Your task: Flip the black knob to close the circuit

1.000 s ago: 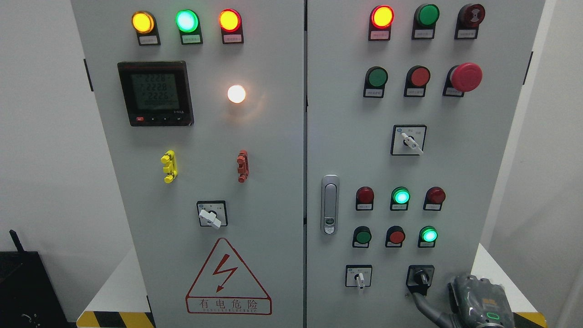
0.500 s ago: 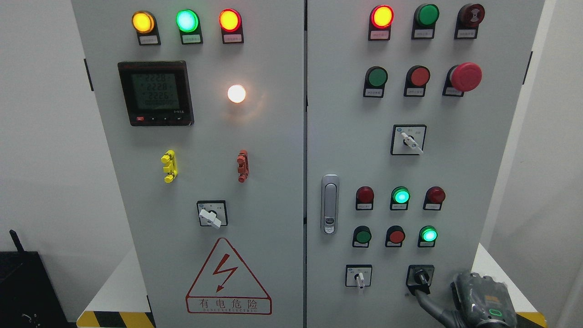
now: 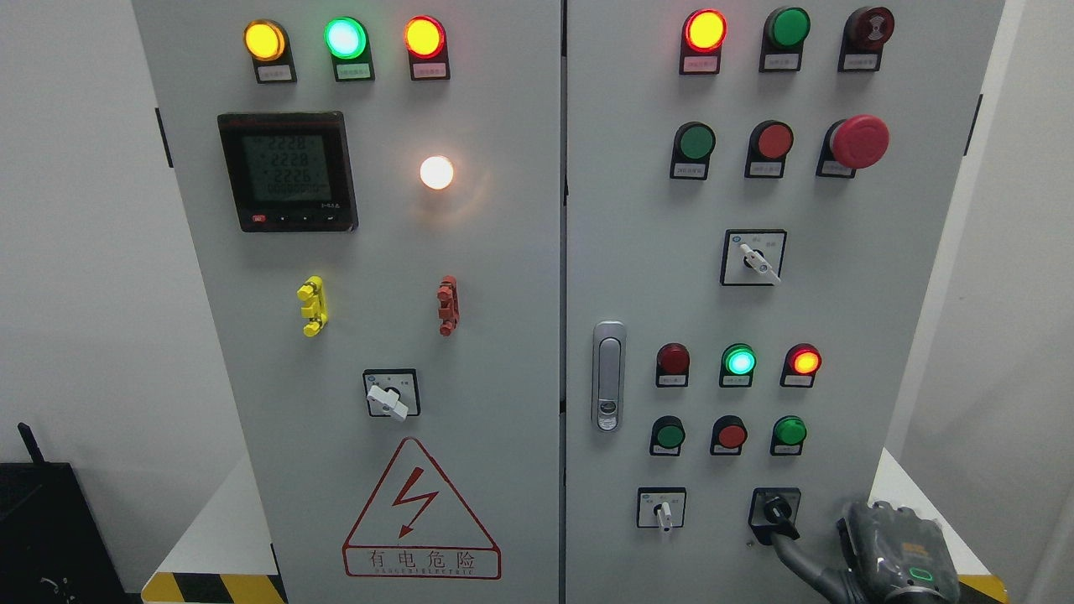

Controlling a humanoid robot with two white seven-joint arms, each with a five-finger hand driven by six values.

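A grey two-door steel control cabinet [image 3: 470, 252] fills the view. The small black rotary knob [image 3: 776, 509] sits at the right door's bottom row. A dark finger [image 3: 797, 560] of the right hand [image 3: 889, 558] touches it from below; the hand's closure cannot be determined. The knob is probably rigid and detented: grip its raised bar.

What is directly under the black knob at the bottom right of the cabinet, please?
Under the black knob a dark finger of the right hand reaches up toward it. Whether it touches the knob cannot be seen; the knob's square plate is partly covered.
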